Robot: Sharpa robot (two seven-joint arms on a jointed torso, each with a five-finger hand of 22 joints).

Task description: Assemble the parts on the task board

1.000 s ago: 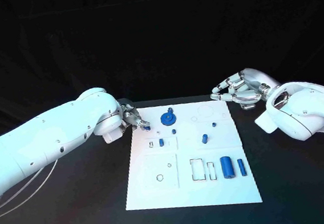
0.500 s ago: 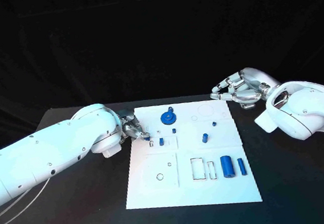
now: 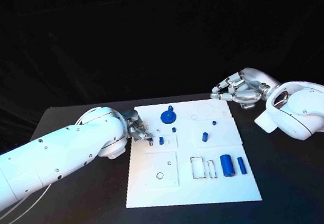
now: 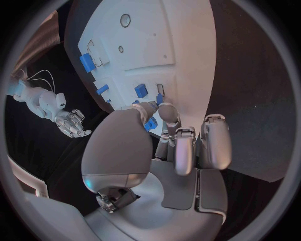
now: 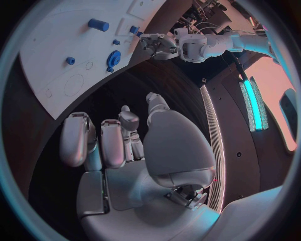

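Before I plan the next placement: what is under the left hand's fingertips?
The task board. The left hand pinches a small blue part over its far-left area; the spot beneath is covered.

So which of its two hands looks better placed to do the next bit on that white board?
Probably the left hand: its fingertips pinch a small blue part at the task board. The right hand hovers curled beyond the board's far corner.

No legible text, label, brand, number or sign in any view. Task board point(image 3: 189, 165) carries only outlined shapes, no lettering. Arms and desk point(image 3: 79, 217) unmarked.
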